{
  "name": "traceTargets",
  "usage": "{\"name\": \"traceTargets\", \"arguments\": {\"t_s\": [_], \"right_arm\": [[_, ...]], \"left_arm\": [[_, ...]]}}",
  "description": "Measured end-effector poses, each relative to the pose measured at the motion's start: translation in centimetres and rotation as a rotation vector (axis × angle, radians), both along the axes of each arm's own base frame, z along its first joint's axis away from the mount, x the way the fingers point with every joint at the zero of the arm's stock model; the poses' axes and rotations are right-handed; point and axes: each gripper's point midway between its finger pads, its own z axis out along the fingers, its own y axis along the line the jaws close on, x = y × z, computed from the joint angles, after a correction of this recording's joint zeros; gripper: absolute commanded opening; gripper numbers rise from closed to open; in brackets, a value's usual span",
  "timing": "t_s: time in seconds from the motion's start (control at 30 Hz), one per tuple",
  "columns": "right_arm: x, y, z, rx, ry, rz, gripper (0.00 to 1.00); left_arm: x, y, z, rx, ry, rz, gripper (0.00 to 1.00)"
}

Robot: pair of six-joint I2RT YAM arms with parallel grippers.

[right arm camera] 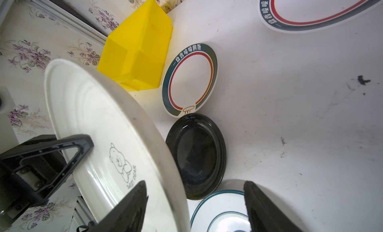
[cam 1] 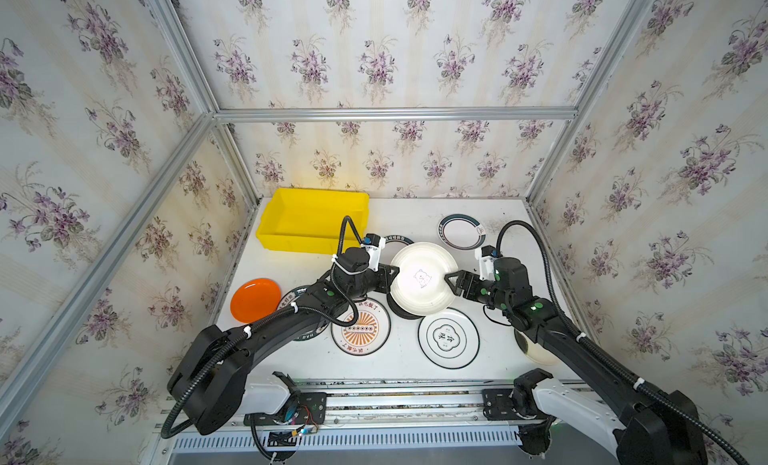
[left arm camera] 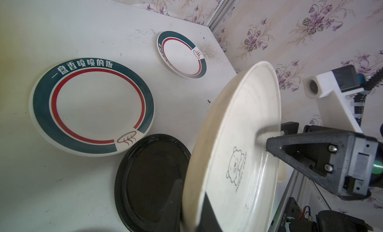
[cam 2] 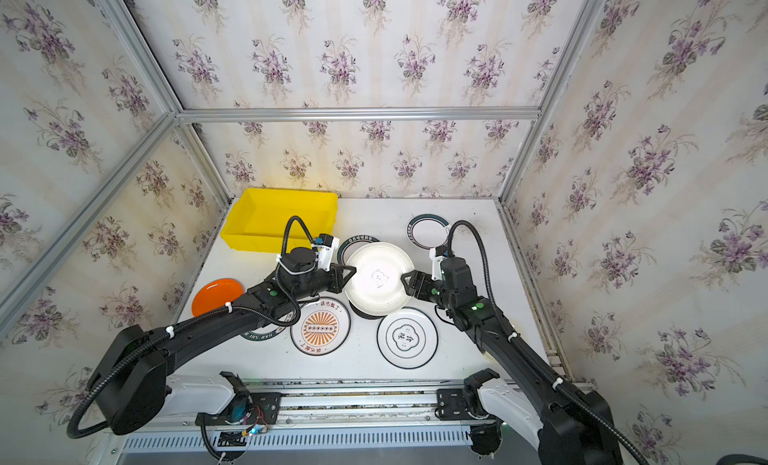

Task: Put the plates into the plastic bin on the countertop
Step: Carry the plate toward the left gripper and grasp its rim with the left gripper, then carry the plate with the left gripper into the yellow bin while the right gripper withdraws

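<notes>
A cream plate [cam 1: 424,278] [cam 2: 379,278] with a bear drawing hangs tilted above the countertop [cam 1: 409,218]. My left gripper [cam 1: 392,276] [left arm camera: 192,204] is shut on its left rim. My right gripper [cam 1: 451,280] [right arm camera: 194,184] stands open at the opposite rim, which passes between the spread jaws without being clamped. In the right wrist view the cream plate [right arm camera: 103,121] fills the space beside one finger. The yellow plastic bin [cam 1: 311,220] [right arm camera: 136,50] sits empty at the back left. A black plate [cam 1: 401,311] [left arm camera: 149,179] lies under the raised plate.
On the countertop lie an orange plate [cam 1: 254,299], a sunburst plate [cam 1: 360,326], a green-rimmed plate [cam 1: 449,338], a small lettered plate [cam 1: 461,231] at the back right and a larger lettered plate [left arm camera: 91,106]. Another cream plate [cam 1: 536,350] is partly hidden under the right arm.
</notes>
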Motion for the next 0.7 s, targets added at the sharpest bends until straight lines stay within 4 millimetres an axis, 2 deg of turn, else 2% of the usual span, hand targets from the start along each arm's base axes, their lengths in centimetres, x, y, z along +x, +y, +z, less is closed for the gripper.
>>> {"name": "traceTargets", "arguments": {"t_s": [0.07,0.3,0.43,0.5,0.6,0.7], "right_arm": [[0.0,-0.2,0.3,-0.007,-0.014,-0.008,0.77],[-0.5,-1.2,1.2,-0.059,-0.055,-0.016,0.77],[-1.0,-2.0,2.3,-0.096,-0.083,-0.031,0.77],[-1.4,-2.4,2.7,-0.104,-0.099,-0.04,0.77],[-2.2,-3.1,2.9,-0.114,-0.119,-0.051,0.76],[-3.1,-4.1,2.2,-0.149,-0.11,-0.079,0.76]], "left_arm": [[0.4,0.0,0.3,-0.004,-0.004,0.005,0.12],[1.9,0.2,2.0,-0.031,-0.025,0.037,0.14],[4.4,1.7,3.4,-0.037,-0.054,0.113,0.14],[5.8,2.8,4.0,-0.041,-0.065,0.152,0.14],[8.3,5.4,4.6,-0.04,-0.081,0.231,0.14],[10.6,9.0,5.0,-0.028,-0.096,0.325,0.14]]}}
